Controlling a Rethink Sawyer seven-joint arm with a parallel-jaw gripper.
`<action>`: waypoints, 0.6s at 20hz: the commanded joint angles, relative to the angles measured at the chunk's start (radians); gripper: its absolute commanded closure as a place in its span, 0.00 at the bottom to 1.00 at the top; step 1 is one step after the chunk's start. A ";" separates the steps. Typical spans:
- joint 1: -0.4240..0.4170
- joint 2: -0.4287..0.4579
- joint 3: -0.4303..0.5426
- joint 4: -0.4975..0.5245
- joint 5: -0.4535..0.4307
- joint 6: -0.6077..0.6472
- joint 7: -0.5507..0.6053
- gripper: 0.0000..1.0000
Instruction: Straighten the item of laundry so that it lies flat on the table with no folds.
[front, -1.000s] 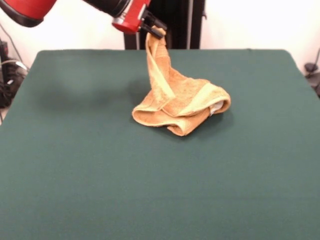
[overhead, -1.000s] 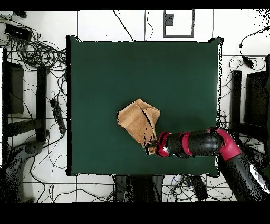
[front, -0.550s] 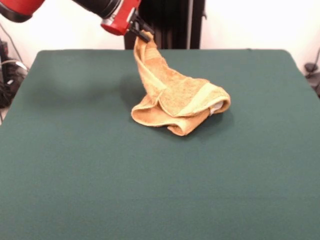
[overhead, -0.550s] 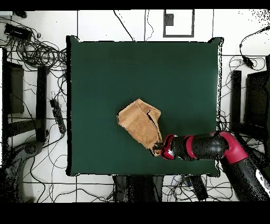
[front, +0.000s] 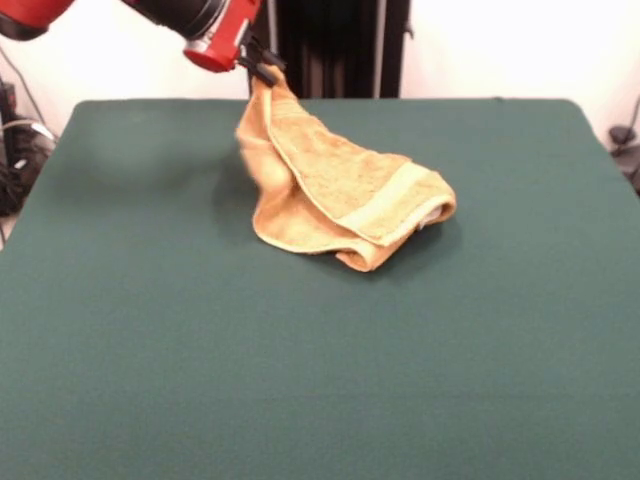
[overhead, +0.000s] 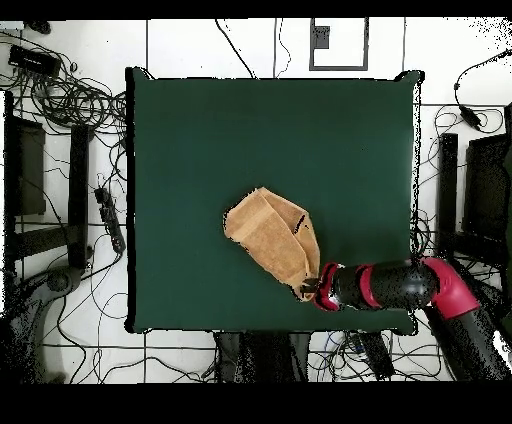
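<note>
While hand (front: 262, 70) grips, towel (front: 340, 195) stretches diagonally.

Towel (front: 340, 195) heaped near the middle of the surface (front: 300, 380), one corner lifted up and back toward the far edge, end effector (front: 262, 70) clamped on that corner

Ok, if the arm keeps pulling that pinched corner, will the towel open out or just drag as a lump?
Probably floppy: the towel sags in a curve from the gripper. Its low part lies doubled on the table, so a steady pull may peel the layers apart. The terry looks likely to grip the cloth, so some dragging is possible.
</note>
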 joint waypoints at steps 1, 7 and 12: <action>0.042 -0.040 -0.078 -0.030 -0.045 0.128 -0.304 1.00; 0.042 -0.069 -0.092 -0.051 -0.059 0.150 -0.345 1.00; 0.033 -0.047 -0.121 -0.087 -0.093 0.148 -0.402 1.00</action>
